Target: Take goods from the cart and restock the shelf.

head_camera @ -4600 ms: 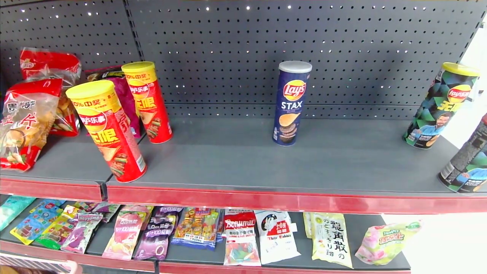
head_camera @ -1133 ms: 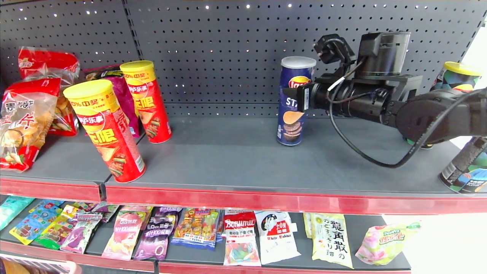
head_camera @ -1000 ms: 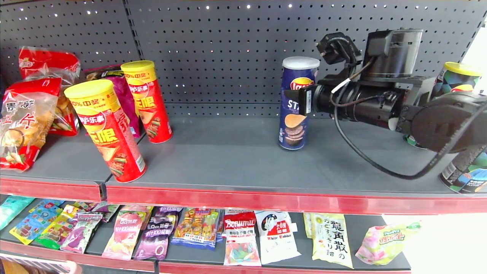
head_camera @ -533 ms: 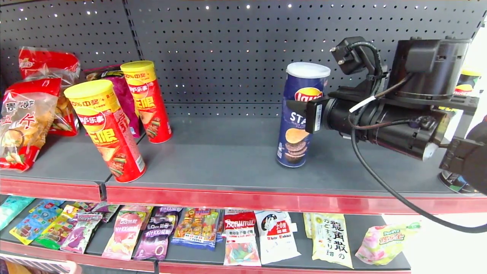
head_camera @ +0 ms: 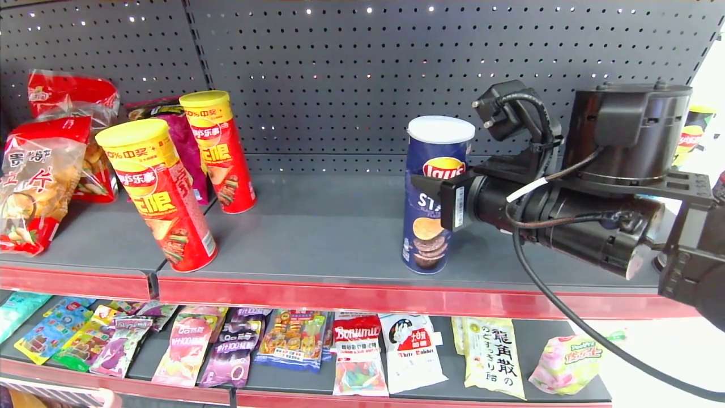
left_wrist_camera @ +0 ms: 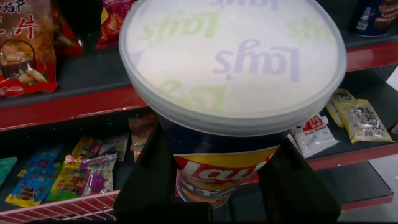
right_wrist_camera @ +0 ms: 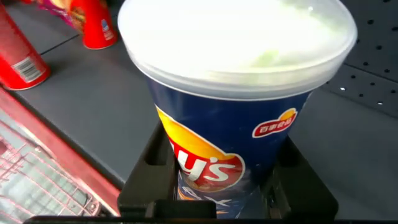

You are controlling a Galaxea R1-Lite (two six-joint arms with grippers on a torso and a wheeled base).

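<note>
Blue can [head_camera: 426,232] stands between right jaws; second can [left_wrist_camera: 233,62] between left jaws.

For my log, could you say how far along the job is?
Done: two red, yellow-lidded chip cans stand shelved. In hand: right gripper clamps a dark-blue chip can at the grey shelf's front; left gripper holds a second blue can. Left: shelving it.

Blue white-lidded chip can [head_camera: 429,229] is upright near the shelf's [head_camera: 317,226] front edge.

And in we come from the right, our right gripper [head_camera: 431,191] clamping the blue can [head_camera: 437,148] and pulling it from far back to the shelf [head_camera: 340,238]'s near edge.
</note>
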